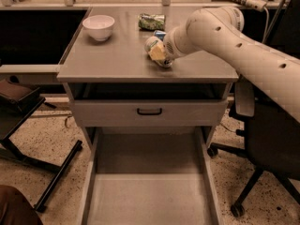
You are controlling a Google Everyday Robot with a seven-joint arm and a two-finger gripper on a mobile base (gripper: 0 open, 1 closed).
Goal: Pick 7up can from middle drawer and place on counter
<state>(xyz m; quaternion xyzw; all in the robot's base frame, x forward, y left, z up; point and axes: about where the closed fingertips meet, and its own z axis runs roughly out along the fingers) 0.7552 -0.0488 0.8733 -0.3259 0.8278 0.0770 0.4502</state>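
The 7up can (152, 45), pale with a green label, is tilted just above the right part of the counter (108, 60). My gripper (158, 55) is on the can's right side, at the end of the white arm that reaches in from the right, and is opening. The middle drawer (150, 196) is pulled out low in front of the cabinet; its flat grey floor is bare.
A white bowl (98, 26) stands at the counter's back left. A dark green packet (152, 21) and a blue-and-silver can (160, 33) lie behind the gripper. A closed drawer front with a black handle (149, 111) sits under the counter. An office chair (265, 139) stands to the right.
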